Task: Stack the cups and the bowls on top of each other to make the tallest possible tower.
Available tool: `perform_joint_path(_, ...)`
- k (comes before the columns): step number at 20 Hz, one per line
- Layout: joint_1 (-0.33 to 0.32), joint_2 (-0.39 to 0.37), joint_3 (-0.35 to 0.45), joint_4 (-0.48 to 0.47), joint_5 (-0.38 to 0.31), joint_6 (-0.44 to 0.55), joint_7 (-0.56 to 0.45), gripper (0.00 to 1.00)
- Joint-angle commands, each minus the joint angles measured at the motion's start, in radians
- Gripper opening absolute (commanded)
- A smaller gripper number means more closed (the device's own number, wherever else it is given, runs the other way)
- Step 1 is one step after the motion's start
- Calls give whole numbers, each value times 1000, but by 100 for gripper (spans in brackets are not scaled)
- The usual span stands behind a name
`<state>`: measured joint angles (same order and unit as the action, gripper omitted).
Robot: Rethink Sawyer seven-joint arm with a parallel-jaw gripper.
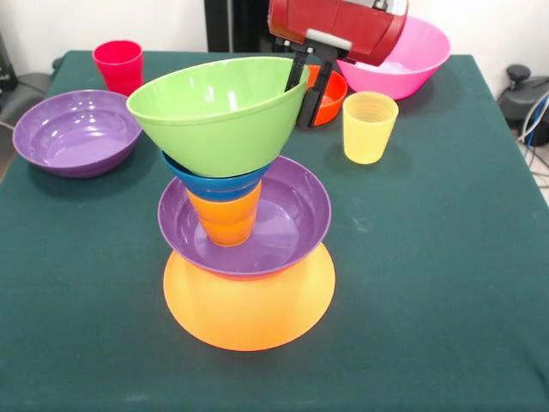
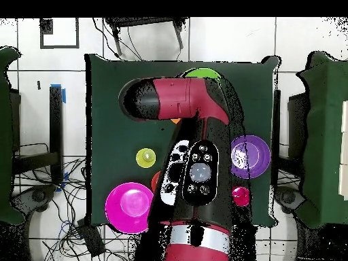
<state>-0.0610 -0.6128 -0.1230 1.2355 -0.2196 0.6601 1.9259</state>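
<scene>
The tower stands mid-table: an upturned yellow-orange bowl (image 1: 249, 313) at the base, then a purple bowl (image 1: 287, 227), an orange cup (image 1: 225, 216), a blue bowl (image 1: 214, 182) and, tilted on top, a green bowl (image 1: 214, 112). My gripper (image 1: 305, 86) comes down at the green bowl's right rim, one finger inside and one outside, shut on it. In the overhead view the arm hides the gripper and most of the tower; only a slice of the green bowl (image 2: 202, 72) shows.
A second purple bowl (image 1: 75, 130) (image 2: 249, 156) and a red-pink cup (image 1: 118, 64) (image 2: 240, 196) sit on one side. On the other side are a yellow cup (image 1: 369, 127) (image 2: 145, 158), a pink bowl (image 1: 407, 64) (image 2: 129, 206) and a small orange-red bowl (image 1: 333, 94).
</scene>
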Motion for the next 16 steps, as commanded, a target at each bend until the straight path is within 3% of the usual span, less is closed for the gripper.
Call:
perform_joint_path(1, -14, 50, 56, 76, -112, -20, -97, 0)
perform_joint_path(16, -17, 59, 57, 43, -156, 37, -117, 0)
